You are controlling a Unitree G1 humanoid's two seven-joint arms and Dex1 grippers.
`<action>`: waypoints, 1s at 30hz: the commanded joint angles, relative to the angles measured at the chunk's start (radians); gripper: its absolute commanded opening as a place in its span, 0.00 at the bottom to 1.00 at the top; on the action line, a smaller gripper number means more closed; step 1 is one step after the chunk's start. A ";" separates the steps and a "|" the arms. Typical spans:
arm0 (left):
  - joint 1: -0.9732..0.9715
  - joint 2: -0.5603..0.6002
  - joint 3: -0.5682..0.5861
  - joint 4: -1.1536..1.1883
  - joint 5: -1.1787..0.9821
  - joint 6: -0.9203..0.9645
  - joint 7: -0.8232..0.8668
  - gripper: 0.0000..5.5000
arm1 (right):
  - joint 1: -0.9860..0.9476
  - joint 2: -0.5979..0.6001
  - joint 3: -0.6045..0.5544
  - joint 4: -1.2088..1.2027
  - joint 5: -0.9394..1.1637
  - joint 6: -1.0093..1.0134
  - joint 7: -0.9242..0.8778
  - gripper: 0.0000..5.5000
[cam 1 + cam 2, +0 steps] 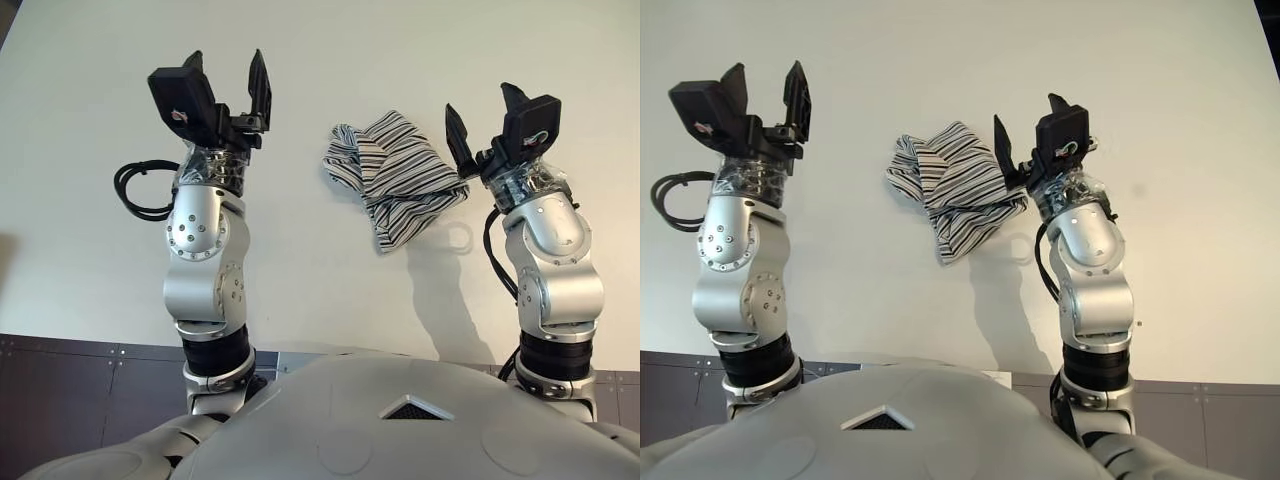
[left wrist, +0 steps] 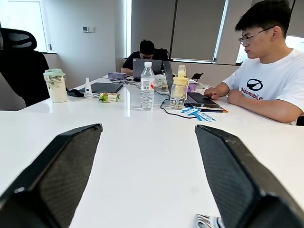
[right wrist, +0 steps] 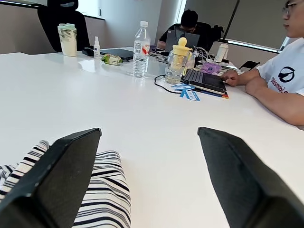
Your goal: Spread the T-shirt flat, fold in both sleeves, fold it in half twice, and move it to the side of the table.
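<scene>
You had the T-shirt lying in a crumpled heap on the white surface. Its black-and-white stripes were bunched and folded over themselves, it was not yet spread flat, and the sleeves could not be told apart from the body. It sat right of centre in front of the robot, much nearer the right arm than the left.

Your right hand stood just beside the heap's right edge, spread wide and holding nothing. From the head views its inner finger was at the border of the cloth, though you could not tell whether it touched. In the right wrist view the T-shirt lay against one of the dark fingers, and bare white surface showed in the gap between the two.

Your left hand was well apart from the T-shirt, off to its left, also spread wide and holding nothing, above bare surface.

Far along the surface, well away from the T-shirt, stood a clear water bottle, a yellow-capped bottle, a pale cup and an open laptop.
</scene>
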 commanded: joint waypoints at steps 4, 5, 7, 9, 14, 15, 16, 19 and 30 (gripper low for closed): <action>-0.074 -0.005 -0.018 0.169 0.082 -0.177 0.026 0.66 | -0.058 0.092 0.029 0.114 -0.099 -0.126 -0.140 0.68; -0.103 -0.007 -0.009 0.244 0.091 -0.240 0.030 0.66 | -0.061 0.116 0.045 0.168 -0.127 -0.174 -0.177 0.68; -0.149 -0.007 0.003 0.327 0.094 -0.310 0.026 0.66 | -0.059 0.151 0.081 0.234 -0.173 -0.241 -0.228 0.68; -0.166 0.006 0.004 0.341 0.083 -0.333 -0.002 0.66 | -0.056 0.177 0.119 0.243 -0.210 -0.276 -0.256 0.68; -0.214 0.051 0.053 0.315 -0.021 -0.260 -0.095 0.66 | -0.034 0.242 0.150 0.172 -0.248 -0.264 -0.308 0.68; -0.220 0.063 0.059 0.315 -0.041 -0.242 -0.116 0.66 | -0.030 0.255 0.151 0.155 -0.254 -0.250 -0.320 0.68; -0.222 0.074 0.058 0.324 -0.046 -0.231 -0.132 0.66 | -0.032 0.264 0.138 0.148 -0.252 -0.240 -0.329 0.68; -0.216 0.071 0.057 0.333 -0.046 -0.206 -0.126 0.66 | -0.062 0.267 0.087 0.179 -0.247 -0.204 -0.339 0.68; -0.130 0.142 0.144 0.235 -0.193 -0.047 -0.208 0.66 | -0.002 -0.319 -0.044 0.011 0.232 0.076 0.507 0.68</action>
